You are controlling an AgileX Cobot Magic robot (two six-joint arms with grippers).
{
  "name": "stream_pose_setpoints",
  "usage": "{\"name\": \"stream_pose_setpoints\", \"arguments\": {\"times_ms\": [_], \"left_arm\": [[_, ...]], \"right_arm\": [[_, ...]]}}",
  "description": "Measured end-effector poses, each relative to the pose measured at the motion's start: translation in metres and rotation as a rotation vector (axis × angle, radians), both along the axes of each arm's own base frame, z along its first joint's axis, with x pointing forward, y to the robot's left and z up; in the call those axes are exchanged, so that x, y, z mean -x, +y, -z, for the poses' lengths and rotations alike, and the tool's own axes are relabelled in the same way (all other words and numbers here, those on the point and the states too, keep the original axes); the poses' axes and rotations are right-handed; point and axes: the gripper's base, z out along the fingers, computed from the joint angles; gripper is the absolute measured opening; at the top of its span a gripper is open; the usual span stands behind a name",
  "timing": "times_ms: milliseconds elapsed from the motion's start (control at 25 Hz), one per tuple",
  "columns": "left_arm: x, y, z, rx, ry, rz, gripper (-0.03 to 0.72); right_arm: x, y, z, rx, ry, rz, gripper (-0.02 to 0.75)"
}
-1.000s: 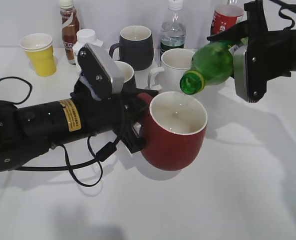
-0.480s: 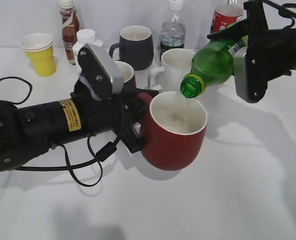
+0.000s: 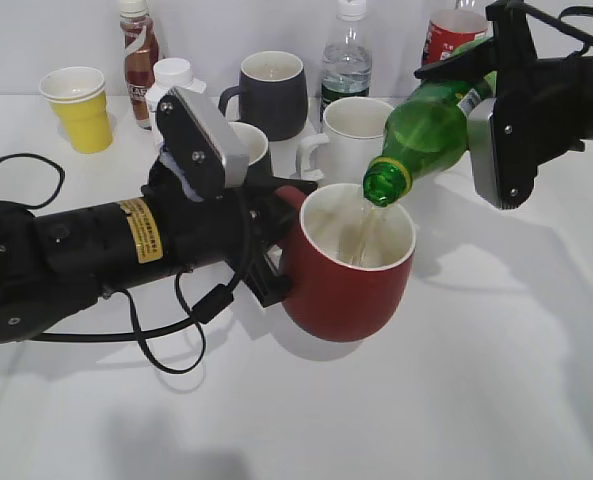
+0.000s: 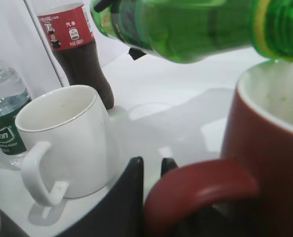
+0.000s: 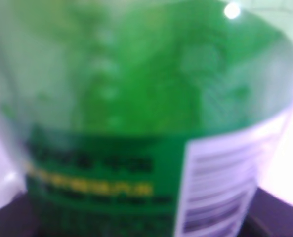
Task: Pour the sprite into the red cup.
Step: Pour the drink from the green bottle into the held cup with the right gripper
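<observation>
Spread across the white table (image 3: 496,400): two black arms, mugs, bottles. Reaching in from the left, held well above the tabletop, the left arm (image 3: 76,250) with a yellow sticker and looped cable; at its tip the left gripper (image 3: 276,250), clenched on the handle of the red cup (image 3: 346,285), black fingers (image 4: 121,197) pressed at the base of the red loop in the left wrist view. Coming in from the upper right, the right arm (image 3: 556,100); right gripper (image 3: 481,75) grasping the sprite (image 3: 426,125) around its labelled body, label and barcode filling the right wrist view (image 5: 136,187), blurred.

Red cup upright above the table near the middle, white inside, mouth open upward. Sprite tipped neck-down toward the left, uncapped mouth just above the cup's far rim, a thin clear stream running down into the cup. Seen from the left wrist, the green neck with a yellow ring directly over the rim.

Behind the cup: a white mug (image 3: 346,135), a dark grey mug (image 3: 271,92), a water bottle (image 3: 346,65), a cola bottle (image 3: 451,35) with a red label. Farther left: a brown drink bottle (image 3: 138,55), a white-capped small bottle (image 3: 171,85), a yellow paper cup (image 3: 78,108).
</observation>
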Motion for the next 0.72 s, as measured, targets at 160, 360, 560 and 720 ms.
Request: {"name": "stream_pose_setpoints", "arguments": {"times_ms": [160, 360, 560, 720], "left_arm": [[0.0, 0.0001, 0.0004, -0.004, 0.001, 0.0, 0.078], [-0.0001, 0.0004, 0.0013, -0.014, 0.006, -0.003, 0.077], [0.0, 0.0004, 0.0017, -0.018, 0.006, -0.002, 0.077], [0.0, 0.0004, 0.0017, -0.019, 0.006, -0.001, 0.077]], "right_arm": [[-0.0012, -0.0005, -0.0014, -0.002, -0.022, 0.009, 0.419], [-0.0026, -0.0011, -0.003, -0.01, -0.041, 0.023, 0.419], [-0.0029, -0.0012, -0.0033, -0.01, -0.044, 0.026, 0.419], [-0.003, -0.0013, -0.0035, -0.001, -0.057, 0.022, 0.419]]}}
